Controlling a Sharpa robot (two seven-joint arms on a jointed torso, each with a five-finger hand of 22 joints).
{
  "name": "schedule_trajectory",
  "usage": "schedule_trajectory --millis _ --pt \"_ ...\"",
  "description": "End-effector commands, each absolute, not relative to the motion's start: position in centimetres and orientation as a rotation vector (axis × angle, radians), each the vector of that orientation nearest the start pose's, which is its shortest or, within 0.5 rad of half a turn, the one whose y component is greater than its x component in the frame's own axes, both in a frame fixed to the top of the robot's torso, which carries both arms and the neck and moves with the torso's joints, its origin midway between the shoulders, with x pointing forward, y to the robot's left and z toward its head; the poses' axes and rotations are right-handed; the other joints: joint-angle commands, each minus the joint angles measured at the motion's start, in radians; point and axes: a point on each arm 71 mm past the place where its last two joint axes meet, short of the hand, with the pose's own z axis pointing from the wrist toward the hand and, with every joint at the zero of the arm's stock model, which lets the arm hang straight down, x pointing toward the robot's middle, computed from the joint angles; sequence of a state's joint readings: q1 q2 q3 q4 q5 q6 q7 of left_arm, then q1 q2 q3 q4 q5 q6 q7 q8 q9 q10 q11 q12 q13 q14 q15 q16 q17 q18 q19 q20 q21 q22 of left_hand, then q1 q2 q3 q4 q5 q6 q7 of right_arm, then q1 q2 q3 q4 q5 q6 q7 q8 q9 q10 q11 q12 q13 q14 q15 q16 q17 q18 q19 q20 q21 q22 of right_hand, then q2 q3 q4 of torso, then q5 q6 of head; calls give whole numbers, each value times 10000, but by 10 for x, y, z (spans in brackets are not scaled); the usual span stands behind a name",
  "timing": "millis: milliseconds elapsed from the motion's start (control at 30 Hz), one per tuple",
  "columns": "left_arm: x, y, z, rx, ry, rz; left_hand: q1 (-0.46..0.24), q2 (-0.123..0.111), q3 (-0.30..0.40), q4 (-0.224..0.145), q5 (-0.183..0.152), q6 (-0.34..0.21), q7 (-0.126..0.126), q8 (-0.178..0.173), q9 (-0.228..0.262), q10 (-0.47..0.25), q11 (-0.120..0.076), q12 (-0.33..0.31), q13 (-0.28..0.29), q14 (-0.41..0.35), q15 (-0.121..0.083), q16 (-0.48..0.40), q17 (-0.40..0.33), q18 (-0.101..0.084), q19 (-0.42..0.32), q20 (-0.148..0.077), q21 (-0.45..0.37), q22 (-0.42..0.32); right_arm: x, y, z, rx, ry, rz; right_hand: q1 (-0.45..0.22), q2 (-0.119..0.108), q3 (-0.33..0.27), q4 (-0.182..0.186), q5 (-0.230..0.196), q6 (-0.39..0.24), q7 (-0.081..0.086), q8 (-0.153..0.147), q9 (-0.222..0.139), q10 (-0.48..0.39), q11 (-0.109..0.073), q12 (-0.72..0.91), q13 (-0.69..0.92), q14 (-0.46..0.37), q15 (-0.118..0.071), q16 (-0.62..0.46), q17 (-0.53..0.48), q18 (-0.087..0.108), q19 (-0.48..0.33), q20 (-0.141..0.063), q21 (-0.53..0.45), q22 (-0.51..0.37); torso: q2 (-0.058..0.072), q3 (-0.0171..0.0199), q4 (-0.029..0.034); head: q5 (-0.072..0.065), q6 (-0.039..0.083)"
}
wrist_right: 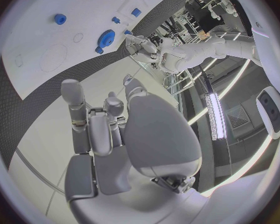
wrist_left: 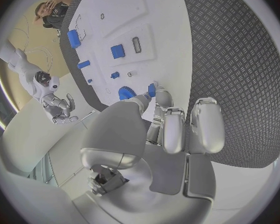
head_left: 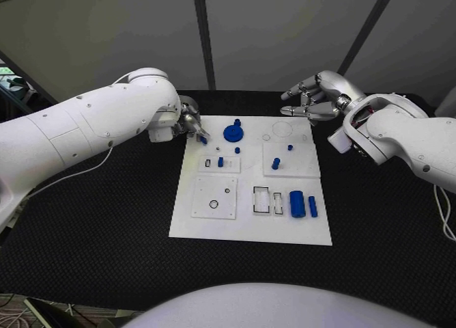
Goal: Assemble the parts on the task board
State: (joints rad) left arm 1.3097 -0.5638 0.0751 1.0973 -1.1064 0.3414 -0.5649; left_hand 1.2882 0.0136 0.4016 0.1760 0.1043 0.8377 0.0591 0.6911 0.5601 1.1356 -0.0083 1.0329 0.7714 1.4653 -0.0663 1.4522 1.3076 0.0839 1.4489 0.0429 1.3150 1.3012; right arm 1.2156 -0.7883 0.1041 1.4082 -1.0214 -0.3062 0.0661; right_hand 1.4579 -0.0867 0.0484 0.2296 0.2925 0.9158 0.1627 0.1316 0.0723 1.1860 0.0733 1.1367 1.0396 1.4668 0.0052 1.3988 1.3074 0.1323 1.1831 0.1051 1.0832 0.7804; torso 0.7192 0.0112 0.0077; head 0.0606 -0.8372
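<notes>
Cylinders first, operator: nearest you, at the lower right of the task board (head_left: 250, 232) in the head view, you have two blue cylinders (head_left: 298, 203) lying side by side, just right of a pair of rectangular slots (head_left: 263, 199). Left of those sits a square plate with a small ring hole (head_left: 214, 204).

Move up to the middle of the frame and you find a short blue peg (head_left: 220, 162) standing on the left sub-plate and another blue peg (head_left: 276, 163) on the right one, apart from each other.

Farther up, a blue gear (head_left: 234, 131) stands near the board's far edge. At the board's upper left corner your left hand (head_left: 192, 126) pinches a small blue part (head_left: 203, 139) at its fingertips; the left wrist view shows that small piece (wrist_left: 152, 90) between the fingertips, just beside the gear (wrist_left: 125, 93).

Upper right of the frame, your right hand (head_left: 312, 98) hovers past the board's far right corner, fingers loosely apart and holding nothing, well apart from every part.
</notes>
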Motion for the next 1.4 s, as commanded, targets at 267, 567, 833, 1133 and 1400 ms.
schedule_trajectory --millis 267,567,833,1133,1400 --pt "563 200 -158 -2870 22720 -3948 -240 -418 1475 -906 -15 -80 0 174 123 185 -41 24 25 668 -60 70 1407 -196 47 -74 97 90 526 -208 -128 2164 15489 9802 11 90 -20 -54 36 48 -6 49 -12 -24 4 1 13 419 -92 -33 31 117 -49 -14 -38 7 -10 -6 19 42 28" --pt "543 201 -150 -2588 22375 -4462 -367 -630 1939 -1089 -19 -68 -18 239 180 271 -64 43 32 693 -78 118 1458 -209 81 -90 139 165 526 -209 -129 2174 15487 9772 12 90 -20 -54 36 49 -6 49 -12 -24 4 0 12 419 -92 -34 31 117 -49 -14 -39 6 -15 -11 25 72 43" --pt "529 200 -151 -1695 22137 -4326 -393 -874 2302 -1262 -25 -35 -30 270 209 375 -82 73 72 707 -95 147 1491 -220 107 -103 174 228 526 -210 -129 2177 15486 9761 16 95 -18 -57 44 55 -6 55 -11 -32 4 -6 1 422 -93 -34 36 120 -51 -16 -56 -14 -25 -15 45 86 38" --pt "515 193 -163 -1171 22345 -4323 -429 -1000 2547 -1333 -25 15 -38 281 219 478 -94 111 123 715 -108 160 1506 -231 133 -112 214 285 526 -210 -129 2172 15490 9766 16 95 -18 -57 44 55 -6 55 -11 -32 4 -6 1 422 -93 -34 36 120 -51 -16 -56 -14 -6 -14 35 105 41" --pt "511 188 -170 -1075 22493 -4293 -443 -1024 2621 -1347 -25 28 -39 282 222 501 -96 113 127 718 -110 167 1513 -234 141 -116 225 301 526 -210 -129 2161 15498 9777 16 95 -18 -57 44 55 -6 55 -11 -32 4 -6 1 422 -93 -34 36 120 -51 -16 -56 -14 -3 -7 28 113 1"
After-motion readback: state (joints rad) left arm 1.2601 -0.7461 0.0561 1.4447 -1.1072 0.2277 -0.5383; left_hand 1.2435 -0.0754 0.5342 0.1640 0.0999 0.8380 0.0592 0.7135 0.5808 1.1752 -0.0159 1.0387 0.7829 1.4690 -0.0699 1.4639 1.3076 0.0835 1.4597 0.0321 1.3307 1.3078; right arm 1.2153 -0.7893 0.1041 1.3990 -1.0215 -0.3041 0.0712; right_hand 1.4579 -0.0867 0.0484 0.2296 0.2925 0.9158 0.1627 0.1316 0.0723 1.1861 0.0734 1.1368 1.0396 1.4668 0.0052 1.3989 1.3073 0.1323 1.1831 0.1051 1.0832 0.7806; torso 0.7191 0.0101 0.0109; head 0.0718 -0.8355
